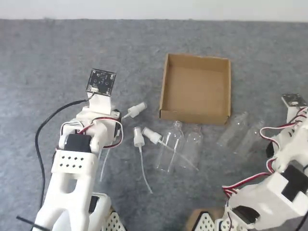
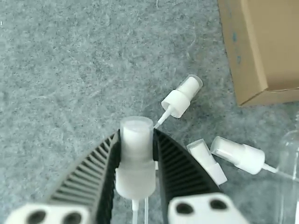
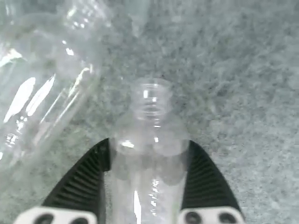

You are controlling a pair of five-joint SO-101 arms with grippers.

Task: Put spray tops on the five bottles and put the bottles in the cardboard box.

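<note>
My left gripper [image 2: 136,137] is shut on a white spray top [image 2: 135,161], whose thin tube hangs down behind the fingers. Three more spray tops [image 2: 181,95] [image 2: 239,153] lie on the carpet just ahead of it. In the high view the left arm [image 1: 91,137] stands left of these loose spray tops [image 1: 134,110] [image 1: 139,136]. My right gripper [image 3: 149,149] is closing on a clear open-necked bottle [image 3: 150,109], neck pointing away. Another clear bottle [image 3: 42,84] lies close beside it. The cardboard box [image 1: 166,82] sits at the centre back with nothing in it.
Two uncapped bottles [image 1: 171,144] [image 1: 191,147] lie side by side in front of the box. Two more bottles [image 1: 233,129] [image 1: 251,137] lie beside the right arm [image 1: 288,144]. Grey carpet covers the table, and a black cable [image 1: 41,144] runs along the left arm.
</note>
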